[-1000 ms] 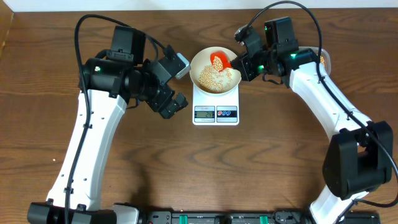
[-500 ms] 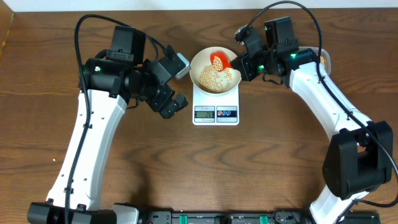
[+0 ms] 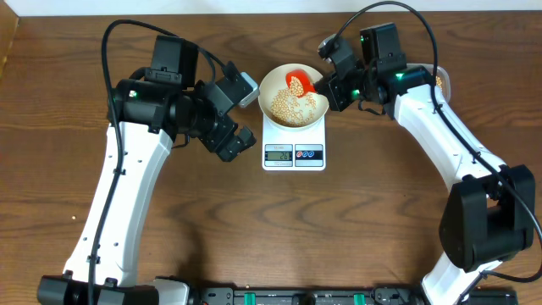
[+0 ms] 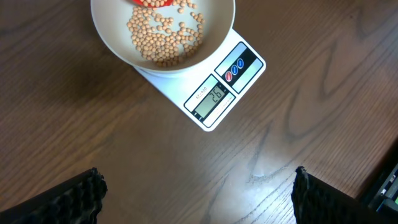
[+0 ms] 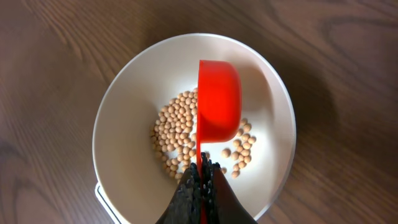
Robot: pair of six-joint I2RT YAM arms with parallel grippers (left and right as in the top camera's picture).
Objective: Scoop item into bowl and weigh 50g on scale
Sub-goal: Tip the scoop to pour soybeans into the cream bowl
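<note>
Much bare table (image 3: 356, 237) lies open from 4 through 8 o'clock of the scale (image 3: 294, 154), whose display edge faces 6. The white bowl (image 3: 266, 91) sits on it. The left gripper (image 4: 198, 198), spread and empty, hangs at the scale's 9. The right gripper (image 5: 202, 177) pinches the red scoop (image 5: 217, 106) by its handle. In the right wrist view the scoop runs 12-to-6, cup at 12, over the soybeans (image 3: 286, 105) in the bowl.

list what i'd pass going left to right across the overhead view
left fingers → bowl, sitting on the scale → right fingers, shut on the scoop that reaches back over the bowl
</note>
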